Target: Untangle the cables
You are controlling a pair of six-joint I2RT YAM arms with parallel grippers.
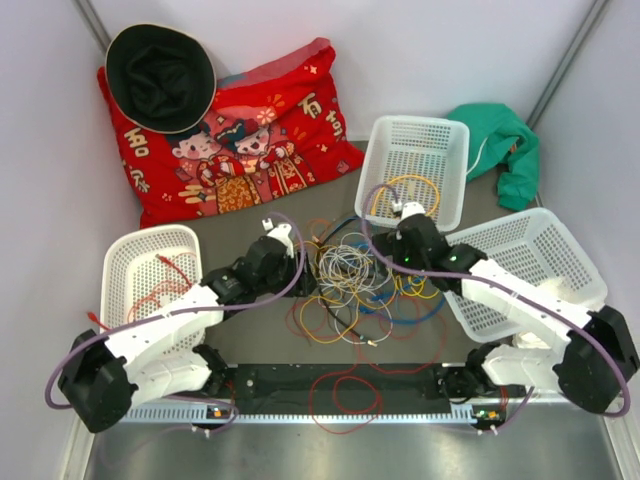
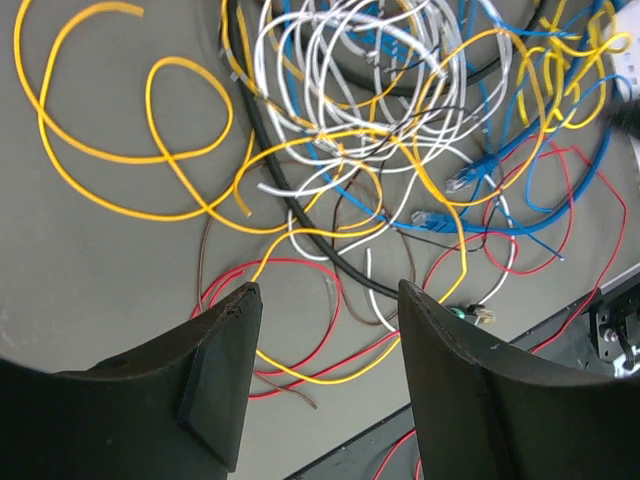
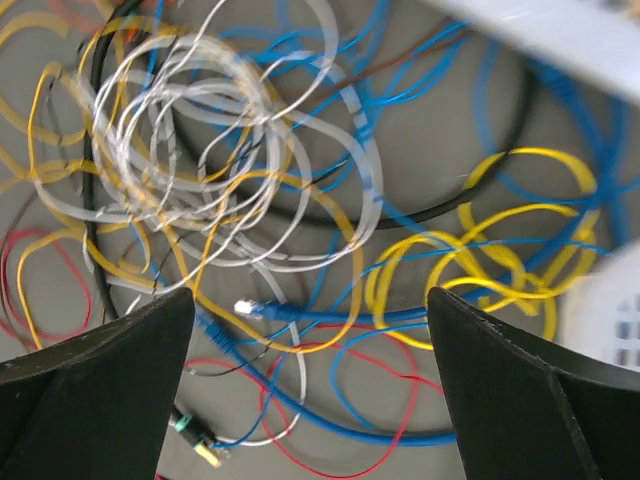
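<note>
The cables [image 1: 350,275] lie in a tangled heap on the grey mat between my two arms. It holds a white coil [image 2: 360,70], yellow loops [image 2: 150,130], blue, black and red wires. My left gripper [image 1: 305,283] is open at the heap's left edge. In the left wrist view [image 2: 328,290] a yellow wire [image 2: 320,378] and a red wire [image 2: 335,300] lie on the mat below the gap. My right gripper [image 1: 388,265] is open over the heap's right side. The right wrist view [image 3: 310,295] shows a blue cable with a plug [image 3: 250,308], the white coil [image 3: 190,150] and yellow loops [image 3: 500,260] beneath.
A white basket [image 1: 120,262] at the left holds a red wire. A second basket [image 1: 385,150] at the back holds a yellow wire, and a third [image 1: 570,262] is at the right. A red cushion [image 1: 260,140], black hat [image 1: 160,78] and green cloth [image 1: 505,140] lie behind. A black rail [image 1: 330,380] runs along the front.
</note>
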